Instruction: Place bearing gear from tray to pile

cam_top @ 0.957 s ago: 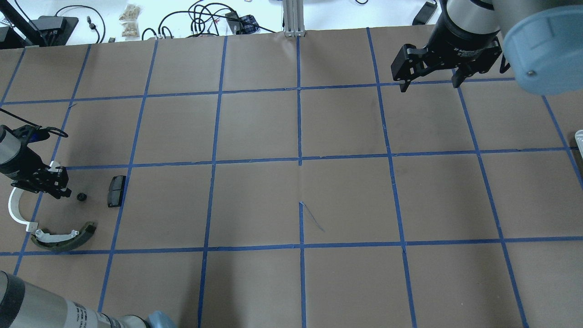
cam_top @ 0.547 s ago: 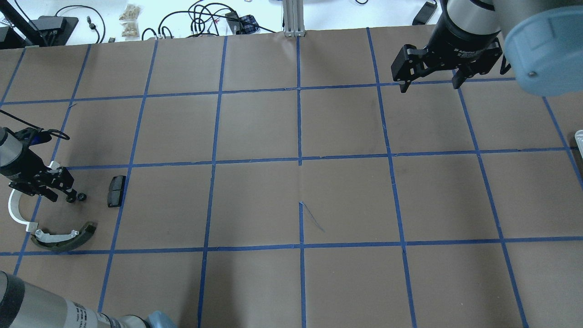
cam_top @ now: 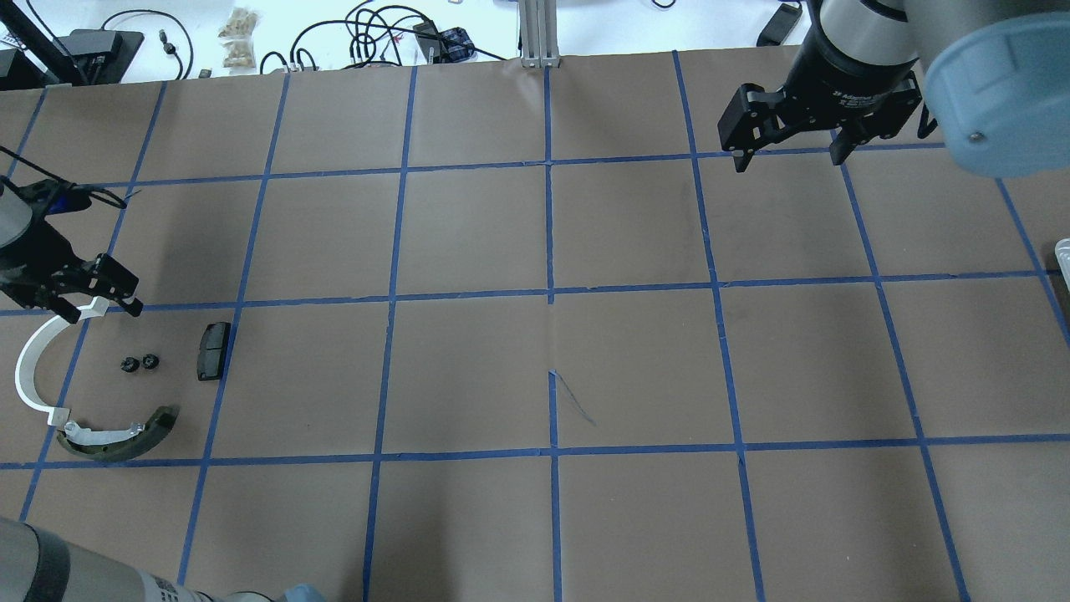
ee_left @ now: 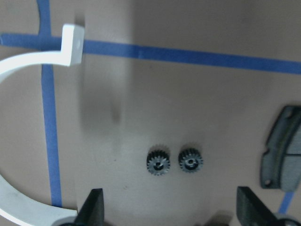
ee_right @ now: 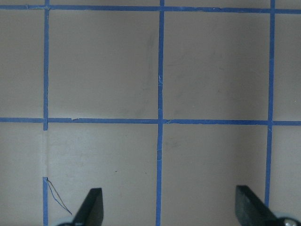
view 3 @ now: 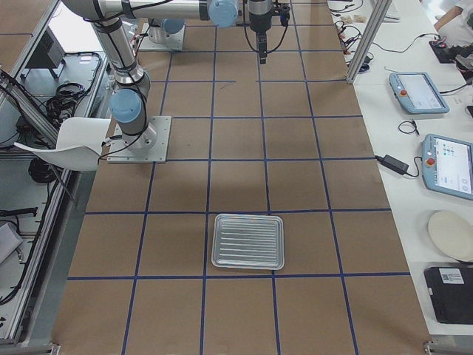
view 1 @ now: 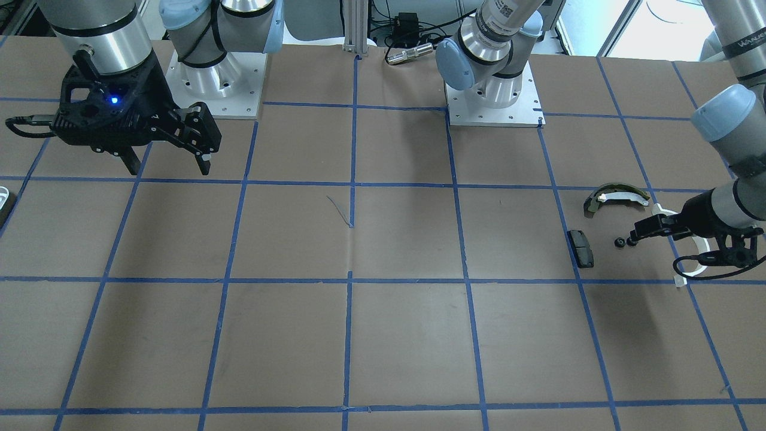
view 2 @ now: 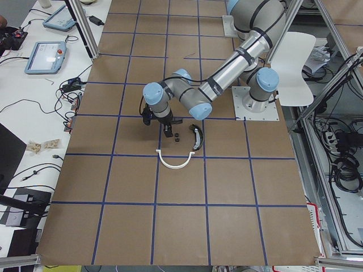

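Note:
Two small black bearing gears (cam_top: 129, 363) (cam_top: 150, 361) lie side by side on the brown paper, inside the pile. The pile also holds a white plastic arc (cam_top: 28, 368), an olive brake shoe (cam_top: 117, 439) and a black pad (cam_top: 214, 351). My left gripper (cam_top: 102, 313) is open and empty, raised just beyond the gears. The left wrist view shows both gears (ee_left: 158, 163) (ee_left: 190, 161) between the spread fingers (ee_left: 94, 209). My right gripper (cam_top: 788, 159) is open and empty at the far right. The metal tray (view 3: 247, 241) appears empty.
Blue tape lines grid the paper-covered table (cam_top: 552, 368). Cables and small boxes (cam_top: 393, 38) lie beyond the far edge. The tray's rim (cam_top: 1063, 251) just shows at the right edge of the overhead view.
My left gripper opened and left a second gear beside the first. It then drew back towards the far side. The right arm barely moved.

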Controlling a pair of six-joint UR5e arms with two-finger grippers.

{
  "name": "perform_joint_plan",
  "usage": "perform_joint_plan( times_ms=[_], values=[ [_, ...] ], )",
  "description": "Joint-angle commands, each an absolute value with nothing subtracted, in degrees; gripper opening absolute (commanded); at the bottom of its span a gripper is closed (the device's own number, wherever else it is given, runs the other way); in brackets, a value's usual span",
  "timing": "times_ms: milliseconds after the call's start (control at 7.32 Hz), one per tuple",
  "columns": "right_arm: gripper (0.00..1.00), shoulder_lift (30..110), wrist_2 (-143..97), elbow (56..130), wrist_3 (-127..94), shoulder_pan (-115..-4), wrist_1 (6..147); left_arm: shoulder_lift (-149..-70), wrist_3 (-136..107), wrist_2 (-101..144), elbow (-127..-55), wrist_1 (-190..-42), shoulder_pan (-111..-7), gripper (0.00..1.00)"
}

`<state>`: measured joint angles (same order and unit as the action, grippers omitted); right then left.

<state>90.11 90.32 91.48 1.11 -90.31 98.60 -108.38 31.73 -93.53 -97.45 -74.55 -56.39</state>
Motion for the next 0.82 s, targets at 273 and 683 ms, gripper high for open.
perform_joint_plan(
  times_ms=[273,683],
  values=[
    [1.00,90.1,90.4,91.5,1.1,-90.3,98.6,-98.8,19.7,-87.8,-94.3,-82.9,-73.4,1.00],
    [1.00,90.1,90.3,91.5,1.1,-90.3,98.6,-94.8,17.3,-87.3,-94.8,-83.9,-85.6,1.00]
  ],
)
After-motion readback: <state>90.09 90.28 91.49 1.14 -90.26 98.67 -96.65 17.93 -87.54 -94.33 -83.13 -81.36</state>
